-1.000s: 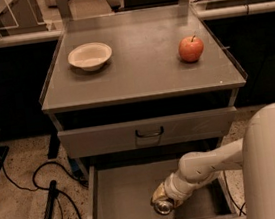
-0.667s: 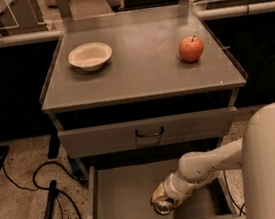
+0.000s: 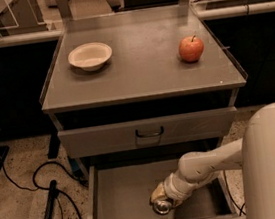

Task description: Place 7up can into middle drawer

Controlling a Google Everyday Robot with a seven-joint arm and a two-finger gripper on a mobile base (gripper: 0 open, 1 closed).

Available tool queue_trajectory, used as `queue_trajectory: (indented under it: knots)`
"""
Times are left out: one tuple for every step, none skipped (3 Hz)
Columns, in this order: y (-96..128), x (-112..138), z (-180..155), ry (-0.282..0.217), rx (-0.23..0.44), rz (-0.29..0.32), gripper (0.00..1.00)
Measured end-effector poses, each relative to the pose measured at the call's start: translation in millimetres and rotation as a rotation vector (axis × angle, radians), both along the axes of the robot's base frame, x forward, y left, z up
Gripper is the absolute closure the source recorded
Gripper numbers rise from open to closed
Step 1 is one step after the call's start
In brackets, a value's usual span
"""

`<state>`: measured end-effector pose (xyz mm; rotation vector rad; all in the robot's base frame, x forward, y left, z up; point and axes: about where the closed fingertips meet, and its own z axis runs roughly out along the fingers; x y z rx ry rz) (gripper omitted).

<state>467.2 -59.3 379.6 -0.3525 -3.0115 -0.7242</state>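
The middle drawer [image 3: 119, 199] is pulled open below the cabinet, a wide shallow grey tray. The 7up can [image 3: 162, 206], small and silvery, is inside it near the front, right of centre. My gripper [image 3: 159, 197] reaches into the drawer from the right on a white arm and sits right at the can, on its upper side. Whether the can rests on the drawer floor is hidden by the wrist.
A closed grey drawer front with a dark handle [image 3: 149, 132] is above the open drawer. On the cabinet top stand a white bowl [image 3: 90, 55] at left and a red apple [image 3: 191, 49] at right. Black cables [image 3: 41, 184] lie on the floor at left.
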Motion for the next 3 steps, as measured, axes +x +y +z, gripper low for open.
queue_trajectory:
  knots:
    - [0.0, 0.0, 0.0, 0.0, 0.0, 0.0, 0.11]
    - [0.1, -0.1, -0.1, 0.0, 0.0, 0.0, 0.0]
    - [0.1, -0.1, -0.1, 0.0, 0.0, 0.0, 0.0]
